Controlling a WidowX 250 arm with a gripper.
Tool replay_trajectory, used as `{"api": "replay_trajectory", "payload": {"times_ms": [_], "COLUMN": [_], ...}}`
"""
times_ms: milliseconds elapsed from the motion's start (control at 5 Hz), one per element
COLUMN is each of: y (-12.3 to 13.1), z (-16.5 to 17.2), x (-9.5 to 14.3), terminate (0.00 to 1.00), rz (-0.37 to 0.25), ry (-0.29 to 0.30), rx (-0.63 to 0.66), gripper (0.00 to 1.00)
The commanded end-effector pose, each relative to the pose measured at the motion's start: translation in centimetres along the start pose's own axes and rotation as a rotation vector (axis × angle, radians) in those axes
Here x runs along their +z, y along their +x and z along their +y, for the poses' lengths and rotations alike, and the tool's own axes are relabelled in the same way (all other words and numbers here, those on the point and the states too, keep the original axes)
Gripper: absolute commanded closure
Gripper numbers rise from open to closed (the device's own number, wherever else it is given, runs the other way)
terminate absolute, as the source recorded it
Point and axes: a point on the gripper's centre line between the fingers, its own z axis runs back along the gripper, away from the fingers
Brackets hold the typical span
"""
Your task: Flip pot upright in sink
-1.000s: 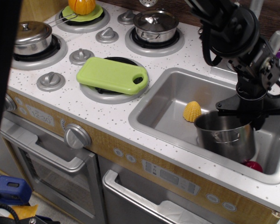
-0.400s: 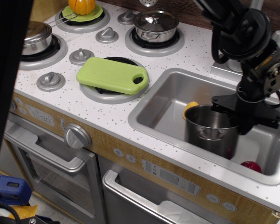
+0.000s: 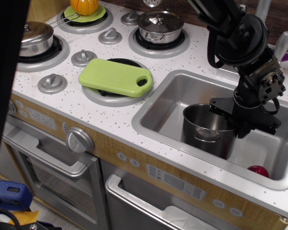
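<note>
The shiny steel pot (image 3: 207, 130) stands upright, open mouth up, in the left-middle of the sink (image 3: 169, 94), with a wire loop handle showing on its front side. My black gripper (image 3: 241, 122) comes down from the upper right and is shut on the pot's right rim. I cannot tell whether the pot rests on the sink floor or hangs just above it.
A small red object (image 3: 258, 170) lies in the sink's front right corner. A green cutting board (image 3: 116, 76) lies on a burner left of the sink. Two lidded steel pots (image 3: 34, 37) (image 3: 160, 25) sit on other burners. An orange pumpkin (image 3: 84, 5) sits on a green plate at the back.
The gripper has carried the pot leftward across the sink. The yellow corn toy seen earlier is now hidden behind the pot.
</note>
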Motion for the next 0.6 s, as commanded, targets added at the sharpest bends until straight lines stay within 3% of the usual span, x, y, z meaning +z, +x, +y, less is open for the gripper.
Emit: {"api": "replay_trajectory", "payload": {"times_ms": [0, 200, 400], "y": [1.97, 1.97, 1.97], "z": [-0.49, -0.49, -0.49], "x": [1.84, 1.84, 1.84], "terminate": [0.00, 0.00, 1.00], "rz": [-0.084, -0.084, -0.084], "ry": [-0.008, -0.008, -0.008], "rx": [0.026, 0.026, 0.026], "gripper": [0.00, 0.00, 0.00]}}
